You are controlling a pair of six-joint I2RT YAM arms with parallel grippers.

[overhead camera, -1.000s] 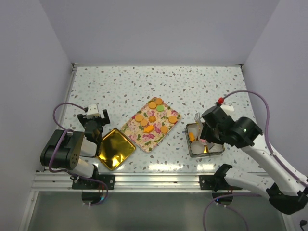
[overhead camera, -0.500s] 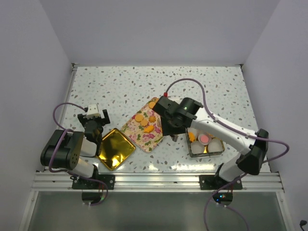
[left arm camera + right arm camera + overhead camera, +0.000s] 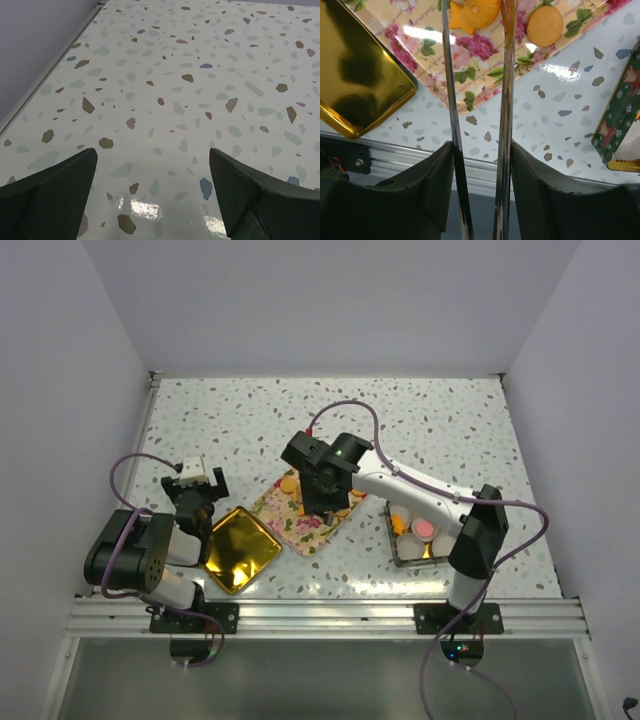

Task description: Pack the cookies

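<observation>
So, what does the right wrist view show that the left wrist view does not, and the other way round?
Only the right wrist view: the right gripper closed on metal tongs, whose blades point at a floral tray with a fish-shaped cookie and a round orange cookie; a gold tray at left and a green tin at the right edge. Only the left wrist view: the open left gripper with nothing between its fingers, and a strip of grey wall. Both: the speckled table.
</observation>
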